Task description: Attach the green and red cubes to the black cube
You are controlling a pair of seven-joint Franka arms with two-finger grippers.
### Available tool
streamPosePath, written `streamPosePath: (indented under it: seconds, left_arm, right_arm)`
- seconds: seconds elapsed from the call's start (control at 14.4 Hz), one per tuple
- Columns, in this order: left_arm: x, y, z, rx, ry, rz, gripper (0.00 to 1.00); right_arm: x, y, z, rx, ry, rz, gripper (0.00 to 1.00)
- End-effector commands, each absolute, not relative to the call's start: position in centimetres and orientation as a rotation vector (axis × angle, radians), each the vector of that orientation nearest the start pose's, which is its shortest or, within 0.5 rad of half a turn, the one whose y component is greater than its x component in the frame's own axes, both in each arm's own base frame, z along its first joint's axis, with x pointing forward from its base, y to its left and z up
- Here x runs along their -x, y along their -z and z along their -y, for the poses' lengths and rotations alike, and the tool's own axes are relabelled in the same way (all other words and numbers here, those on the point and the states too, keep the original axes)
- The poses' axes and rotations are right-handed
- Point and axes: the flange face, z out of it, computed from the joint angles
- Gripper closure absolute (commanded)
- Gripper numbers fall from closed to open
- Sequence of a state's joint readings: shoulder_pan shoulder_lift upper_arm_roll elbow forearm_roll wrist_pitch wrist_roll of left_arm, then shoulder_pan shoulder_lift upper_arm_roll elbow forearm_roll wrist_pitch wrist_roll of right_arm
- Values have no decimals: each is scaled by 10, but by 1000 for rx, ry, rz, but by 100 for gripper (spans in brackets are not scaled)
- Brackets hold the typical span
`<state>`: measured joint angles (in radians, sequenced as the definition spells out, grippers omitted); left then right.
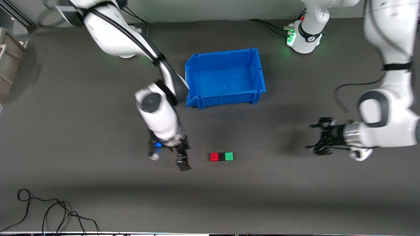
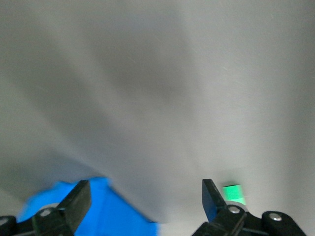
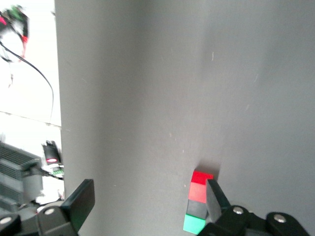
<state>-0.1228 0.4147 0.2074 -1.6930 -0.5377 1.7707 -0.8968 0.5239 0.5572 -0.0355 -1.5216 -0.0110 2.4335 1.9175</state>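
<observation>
Black cube [image 1: 221,156] sits on the mat [image 1: 98,131] with the red cube [image 1: 214,157] touching one face and the green cube [image 1: 229,156] touching the other, all three in one tight row. Red is toward my right arm's end of the table, green toward my left arm's end. The row lies nearer the front camera than the bin [image 1: 259,70], at about 6 o'clock from it in the front view.

From my right wrist I see the same row: red [image 3: 200,186], black [image 3: 197,208], green [image 3: 194,224], pressed together just beside one of my fingers [image 3: 215,199].

My right gripper [image 1: 182,159] is high over the mat at 9 o'clock from the red cube, near it but apart, jaws wide and empty.

My left gripper [image 1: 320,136] hangs over bare mat at about 3 o'clock from the green cube, well apart, jaws spread wide, holding nothing. Its wrist view catches the green cube [image 2: 233,192] and a blurred corner of the bin [image 2: 106,211].

A black cable [image 1: 49,209] lies looped on the mat at the edge nearest the front camera.
</observation>
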Motion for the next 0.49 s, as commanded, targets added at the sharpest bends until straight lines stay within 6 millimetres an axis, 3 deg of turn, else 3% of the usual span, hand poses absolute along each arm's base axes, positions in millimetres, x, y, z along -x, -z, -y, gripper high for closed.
streamPosePath:
  seconds: [0.0, 0.14, 0.21, 0.42]
  left_arm:
    - [-606, -387, -29, 2845, -721, 1549, 0]
    - [-597, -407, -39, 2890, -656, 1365, 0]
    - [-589, -419, -53, 2925, -634, 1254, 0]
    - [-576, -453, -69, 3049, -553, 898, 0]
  right_arm:
    - [-593, -430, -283, 2372, 238, -1655, 0]
    - [-580, -464, -244, 2623, 171, -1480, 0]
    - [-571, -482, -229, 2726, 133, -1383, 0]
    - [-538, -542, -198, 2860, 87, -1183, 0]
